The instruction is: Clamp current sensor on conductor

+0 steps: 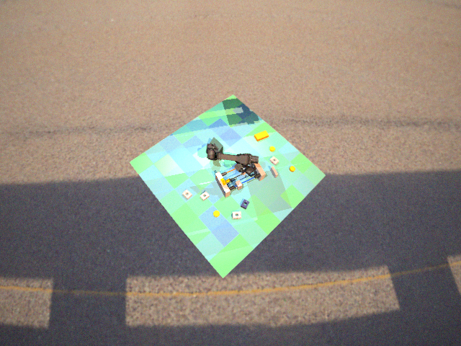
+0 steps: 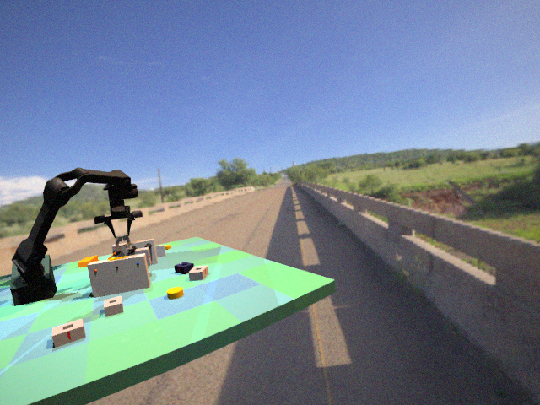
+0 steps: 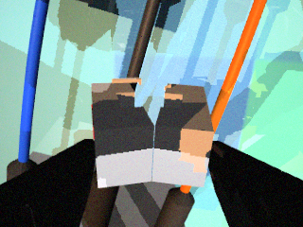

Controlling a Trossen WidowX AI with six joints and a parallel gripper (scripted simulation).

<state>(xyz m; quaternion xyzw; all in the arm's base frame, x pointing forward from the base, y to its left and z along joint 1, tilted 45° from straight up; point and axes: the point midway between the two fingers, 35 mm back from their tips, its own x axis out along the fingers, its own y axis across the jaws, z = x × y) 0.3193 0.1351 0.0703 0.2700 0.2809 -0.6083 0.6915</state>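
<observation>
My gripper [image 1: 248,171] [image 2: 123,239] [image 3: 151,149] is shut on the split-core sensor [image 3: 127,132] [image 2: 123,247], a beige and dark two-part block. It holds the sensor low over the conductor rack [image 1: 222,186] [image 2: 118,274]. In the wrist view three conductors run under it: a blue conductor [image 3: 32,76] on the left, a dark conductor [image 3: 148,26] in the middle and an orange conductor [image 3: 246,57] on the right. The dark conductor runs under the sensor's left half, and the halves still stand apart at the top. I cannot make out the LOAD marker or the arrow.
Several beige boxes [image 1: 186,194] [image 1: 204,195] [image 2: 68,332] [image 2: 113,305] lie around the rack. A dark purple block [image 1: 244,202] [image 2: 183,267], yellow discs [image 1: 216,213] [image 2: 175,292] and an orange block [image 1: 261,135] [image 2: 87,260] lie on the green table [image 2: 244,300].
</observation>
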